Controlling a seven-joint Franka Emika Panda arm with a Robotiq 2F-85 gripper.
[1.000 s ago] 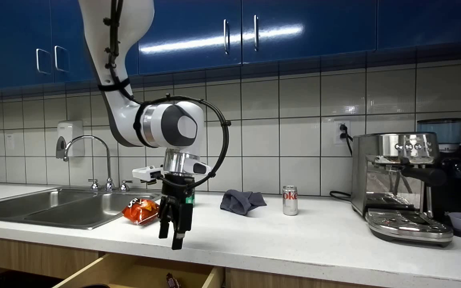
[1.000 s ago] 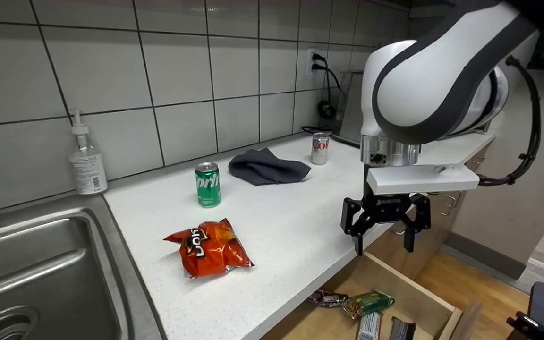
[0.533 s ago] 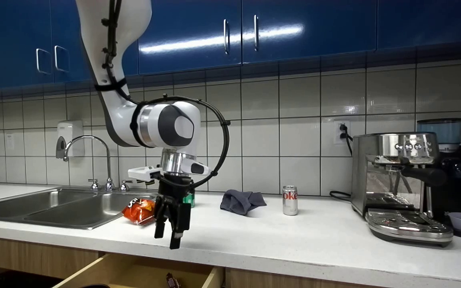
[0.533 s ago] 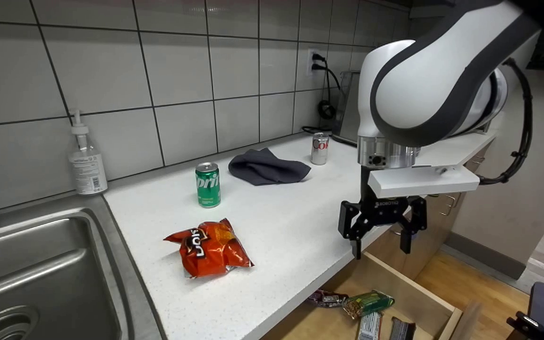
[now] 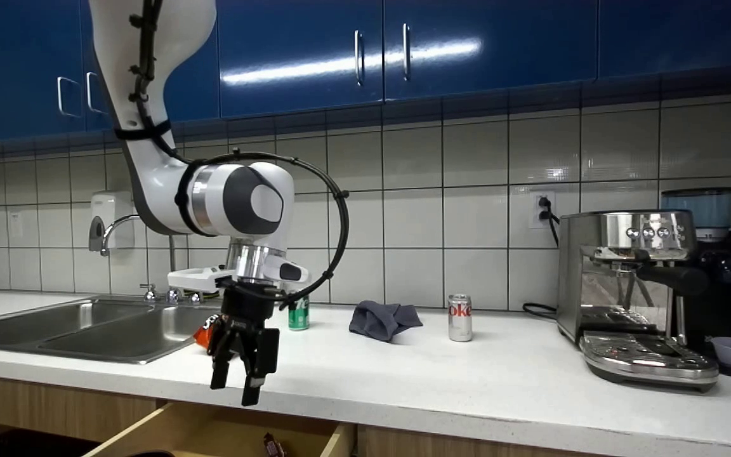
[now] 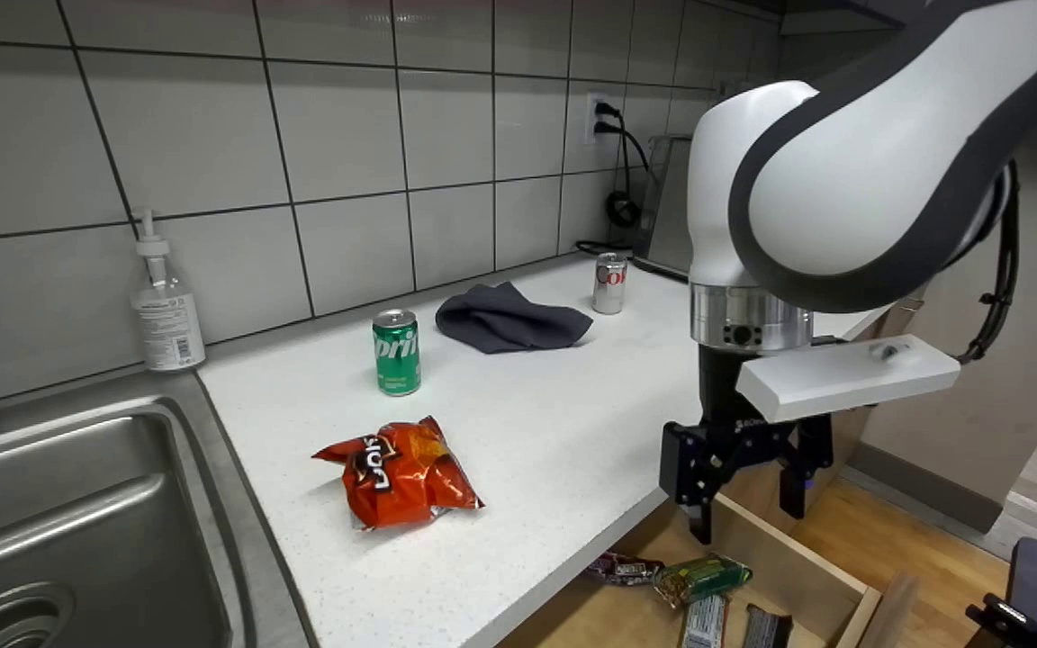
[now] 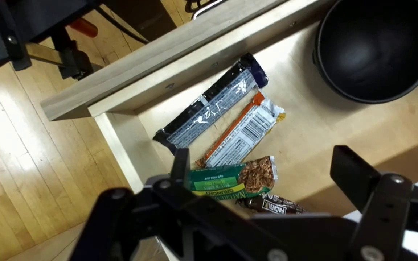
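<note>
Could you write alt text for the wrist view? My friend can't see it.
An open, empty gripper hangs over a pulled-out wooden drawer holding four wrapped snacks and, at top right, a round black bowl. Wooden floor shows at left.

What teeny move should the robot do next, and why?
Maybe lower the end effector a little toward the green snack bar, leaving its jaws open. I think so because it holds nothing, its jaws stand apart, and it hangs above the open drawer where that bar lies.
</note>
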